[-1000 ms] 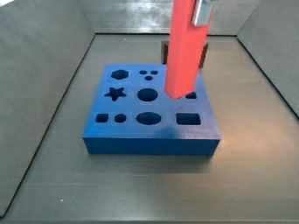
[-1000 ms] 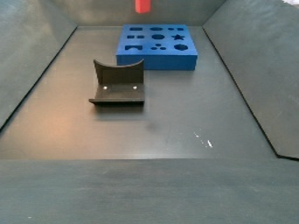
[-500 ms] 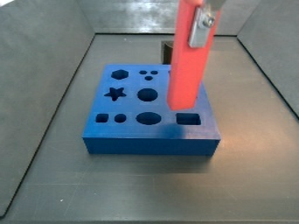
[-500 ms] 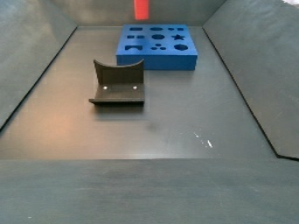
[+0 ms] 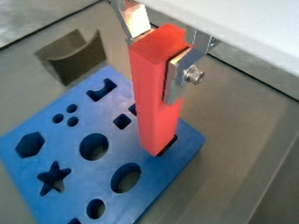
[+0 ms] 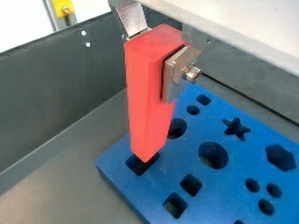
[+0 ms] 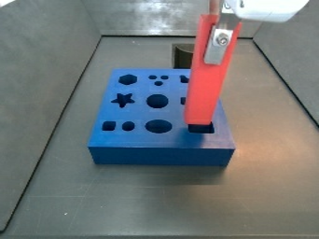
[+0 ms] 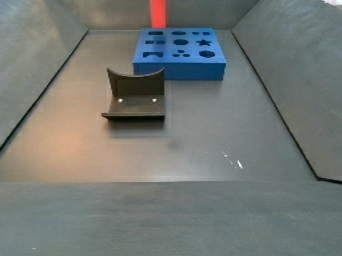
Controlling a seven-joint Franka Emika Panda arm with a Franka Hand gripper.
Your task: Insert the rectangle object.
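While the dark grey floor (image 8: pixel 187 150) lies bare and faintly glossy between slanted grey walls (image 8: pixel 40 80), a blue block (image 7: pixel 159 117) with shaped holes sits on it toward one end of the enclosure. In a side view the fixture (image 8: pixel 134 95), a dark curved bracket on a base plate, stands on the floor well apart from the block; it also shows beyond the block in a wrist view (image 5: pixel 68 54). The block's top carries a star, several round holes, a hexagon and small square and rectangular openings.

The gripper (image 7: pixel 212 39) hangs directly above the block's corner nearest the rectangular slot. Its flat silver fingers (image 5: pixel 183 74) are clamped on the upper part of the rectangle object (image 5: pixel 156 92), one plate pressed flat against a side of the bar with a screw head showing; the opposite finger (image 6: pixel 131 16) rises behind the bar's top.

The red-orange bar stands upright, and in both wrist views its lower end hovers just above the rectangular slot (image 6: pixel 140 165) near the block's edge. In a side view the bar's foot (image 7: pixel 200 119) is likewise still above the slot, with all of the bar's length above the block's top. The tip has not entered the slot yet.
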